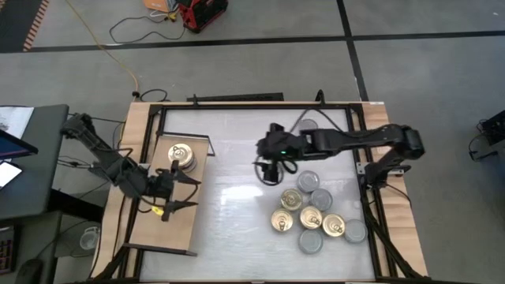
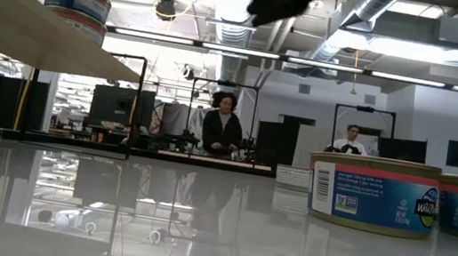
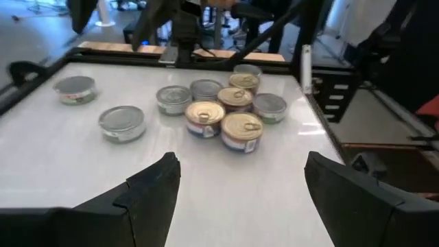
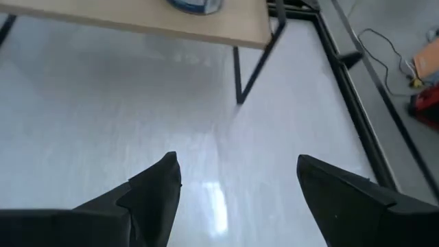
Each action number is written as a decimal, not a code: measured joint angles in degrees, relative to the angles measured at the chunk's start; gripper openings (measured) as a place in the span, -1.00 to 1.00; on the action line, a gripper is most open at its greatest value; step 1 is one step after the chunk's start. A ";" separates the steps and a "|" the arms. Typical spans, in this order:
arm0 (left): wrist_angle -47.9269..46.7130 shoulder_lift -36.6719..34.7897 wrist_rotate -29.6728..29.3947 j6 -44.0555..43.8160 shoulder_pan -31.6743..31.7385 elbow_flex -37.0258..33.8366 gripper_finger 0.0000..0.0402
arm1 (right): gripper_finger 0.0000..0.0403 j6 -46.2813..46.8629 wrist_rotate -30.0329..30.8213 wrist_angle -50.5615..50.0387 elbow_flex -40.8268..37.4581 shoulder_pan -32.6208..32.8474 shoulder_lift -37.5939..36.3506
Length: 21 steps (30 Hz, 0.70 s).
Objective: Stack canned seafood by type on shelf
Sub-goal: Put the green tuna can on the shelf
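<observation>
Left gripper (image 1: 186, 194) over shelf (image 1: 177, 237), jaws spread, holding nothing; gold-topped stack of tins (image 1: 181, 155) stands just beyond it at shelf's far end. Right gripper (image 1: 272, 172) above bare white table (image 1: 229, 213), jaws spread, empty, just left of loose tin cluster (image 1: 314, 214). Cluster sits on table's right side: gold-topped and silver-topped tins mixed, mostly touching. Low view: two people in room behind table.
</observation>
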 joint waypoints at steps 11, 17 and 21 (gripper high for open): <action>-1.46 11.90 4.84 8.87 4.73 8.99 0.50 | 0.60 6.10 6.72 13.81 -23.02 4.10 -15.17; 2.38 16.27 4.45 17.46 5.41 10.28 0.50 | 0.60 2.63 6.70 20.40 -33.99 1.23 -20.54; 2.80 16.94 1.52 19.93 5.73 10.28 0.50 | 0.60 1.26 5.03 23.80 -40.25 -1.88 -22.93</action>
